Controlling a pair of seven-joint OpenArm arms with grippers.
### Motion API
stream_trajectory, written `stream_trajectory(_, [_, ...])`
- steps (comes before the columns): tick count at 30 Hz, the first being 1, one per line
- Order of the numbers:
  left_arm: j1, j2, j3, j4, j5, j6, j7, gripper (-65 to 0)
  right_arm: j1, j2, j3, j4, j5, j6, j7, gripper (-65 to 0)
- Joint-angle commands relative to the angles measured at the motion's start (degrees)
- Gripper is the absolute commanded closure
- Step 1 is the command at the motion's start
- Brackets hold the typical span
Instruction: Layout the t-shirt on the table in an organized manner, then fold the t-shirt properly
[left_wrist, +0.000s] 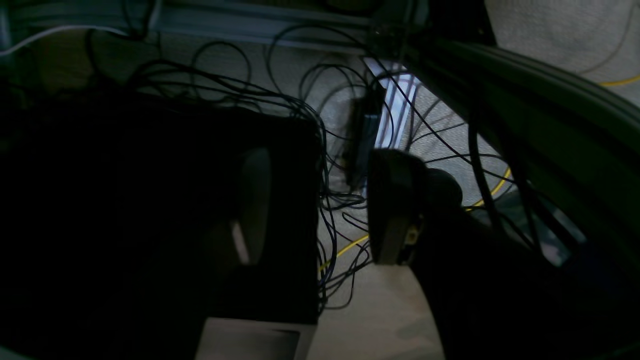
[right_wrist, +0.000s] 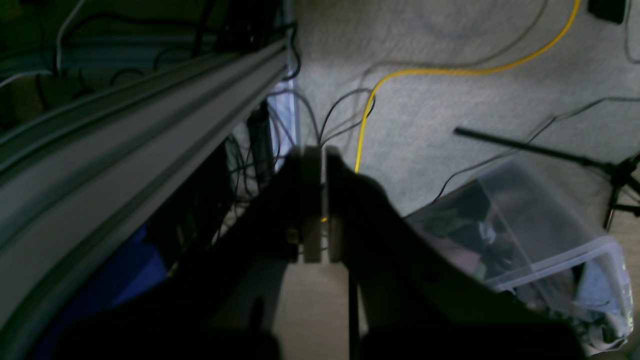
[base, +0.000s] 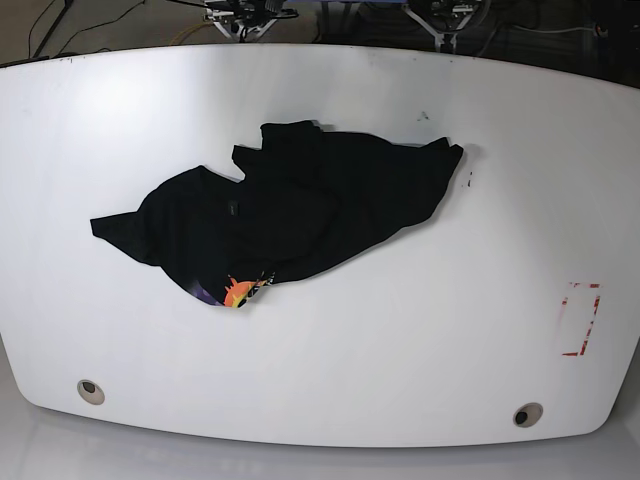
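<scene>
Clear plastic bin (right_wrist: 530, 235), lower right of right wrist view: jumbled cloth inside; no legible writing. T-shirt (base: 290, 210): crumpled, centre-left on counter (base: 400, 340). Left end effector (left_wrist: 320, 205): parted, empty. Right end effector (right_wrist: 320, 200): closed, empty.

Both wrist views were dim and soft, the near fingers (left_wrist: 395, 210) blurred into dark silhouettes against paler floor (right_wrist: 450, 110). The base view was bright, with glare on the glossy table (base: 110, 100), whose edges bowed.
</scene>
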Motion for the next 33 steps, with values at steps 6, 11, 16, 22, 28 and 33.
stream_trajectory(6, [0.8, 0.0, 0.1, 0.1, 0.2, 0.0, -0.4, -29.0, -0.6, 0.0, 0.0, 0.4, -0.3, 0.3, 0.2, -1.7])
stream_trajectory(11, [1.5, 0.0, 0.1, 0.2, 0.3, 0.0, -2.1, -29.0, -1.3, 0.0, 0.0, 0.6, -0.3, 0.3, 0.3, -1.7])
stream_trajectory(16, [2.8, 0.0, 0.1, 0.2, 0.3, 0.0, -4.3, -29.0, -1.9, 0.0, 0.0, 2.4, -0.3, 0.3, 0.3, -1.7])
stream_trajectory(22, [3.3, 0.0, 0.1, 0.2, 0.3, 0.0, -6.6, -29.0, -2.0, -0.1, 0.0, 2.4, -0.3, 0.3, 0.4, -1.6])
stream_trajectory(28, [4.7, 0.0, 0.1, 0.2, 0.3, 0.0, -9.8, -29.0, -2.9, -0.1, 0.0, 2.9, -0.3, 0.3, 1.6, -1.4])
stream_trajectory(33, [5.7, 0.0, 0.1, 0.2, 0.2, -0.1, -10.4, -28.9, -4.6, -0.1, 0.0, 5.3, -0.3, 0.3, 2.7, -1.4])
